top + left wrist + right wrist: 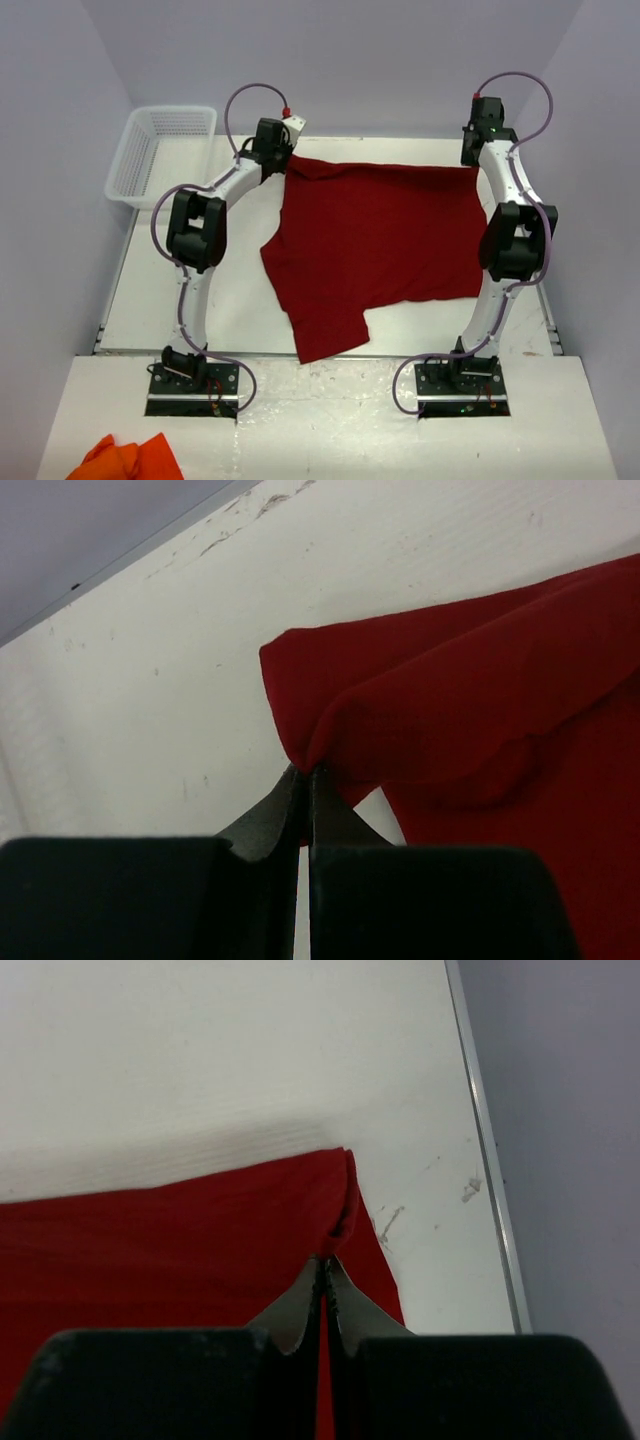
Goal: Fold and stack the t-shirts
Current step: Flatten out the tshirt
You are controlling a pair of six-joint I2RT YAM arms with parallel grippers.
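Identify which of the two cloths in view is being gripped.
The dark red t-shirt spread on the table: both arms' jaws are shut on its far corners. The orange cloth lies untouched at the near left edge.

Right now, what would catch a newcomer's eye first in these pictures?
A dark red cotton t-shirt lies spread across the middle of the white table. The left fingers and right fingers each pinch one of its far corners. A white plastic mesh basket sits at the far left.
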